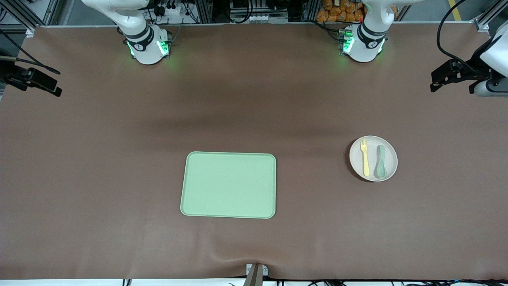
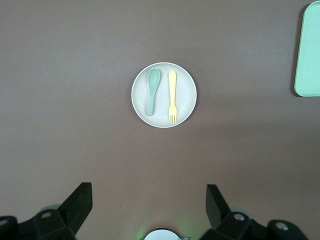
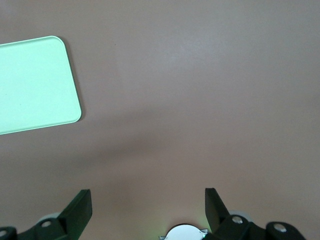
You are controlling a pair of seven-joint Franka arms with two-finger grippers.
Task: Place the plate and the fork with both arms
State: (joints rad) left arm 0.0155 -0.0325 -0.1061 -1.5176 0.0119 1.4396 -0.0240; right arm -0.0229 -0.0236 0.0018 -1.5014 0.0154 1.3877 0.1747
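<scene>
We count one plate [image 1: 373, 158], round and off-white, and on it one pale yellow fork [image 1: 364, 158] and one grey-green spoon [image 1: 381, 161]. We count one light green rectangular tray [image 1: 229, 185]. We see two white robot arms, each with a green-lit base: the left arm's base [image 1: 362, 43] and the right arm's base [image 1: 148, 46]. One brown table cover [image 1: 99, 178] lies under all of it.

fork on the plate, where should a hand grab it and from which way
Probably the fork by mid-handle, straight from above, fingers across its width. It lies flat in the plate, its handle end toward the front camera, beside the spoon; the gap between them looks narrow.
</scene>
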